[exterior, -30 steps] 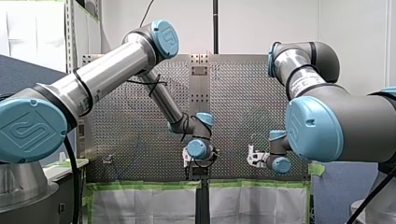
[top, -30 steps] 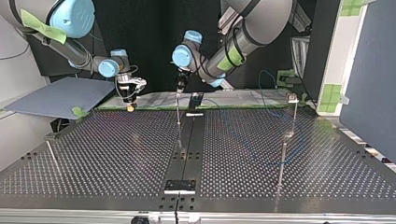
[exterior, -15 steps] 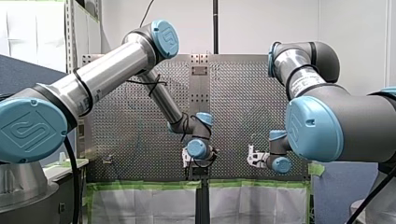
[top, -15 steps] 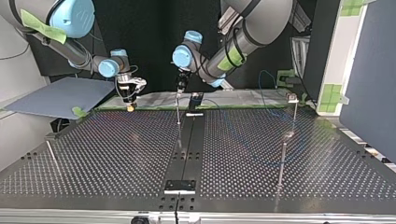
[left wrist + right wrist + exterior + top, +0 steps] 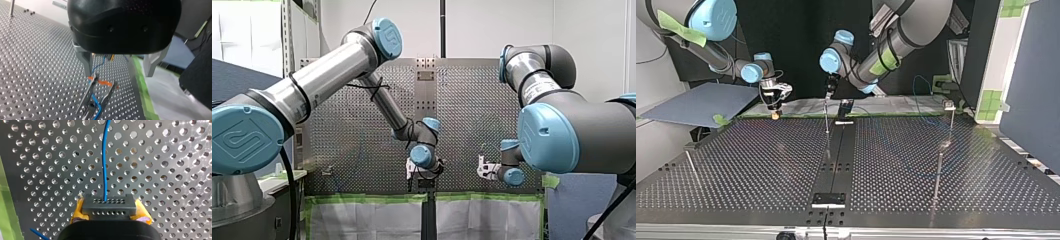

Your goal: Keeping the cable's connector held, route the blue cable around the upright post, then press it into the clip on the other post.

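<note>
In the right wrist view my right gripper (image 5: 109,216) has its yellow pads shut on the black connector (image 5: 109,205). The blue cable (image 5: 104,157) runs from the connector straight ahead over the perforated plate. In the left wrist view my left gripper (image 5: 117,75) stands open, its metal fingers (image 5: 86,62) just above the forked clip (image 5: 87,96) with orange marks. The blue cable (image 5: 96,106) lies in that fork. In the top view my left gripper (image 5: 828,92) hangs over a thin post (image 5: 826,117) at the table's far middle. My right gripper (image 5: 775,107) is lower, to that post's left.
Two more upright posts (image 5: 952,120) (image 5: 937,172) stand at the top view's right, and a short one (image 5: 691,160) at its left. A black rail (image 5: 836,160) runs down the table's middle. Green tape (image 5: 142,90) marks the table's edge beside my left gripper.
My left arm has drawn its wrist slightly up and to the left in the front view, its gripper still open. My right arm and the connector have not moved.
</note>
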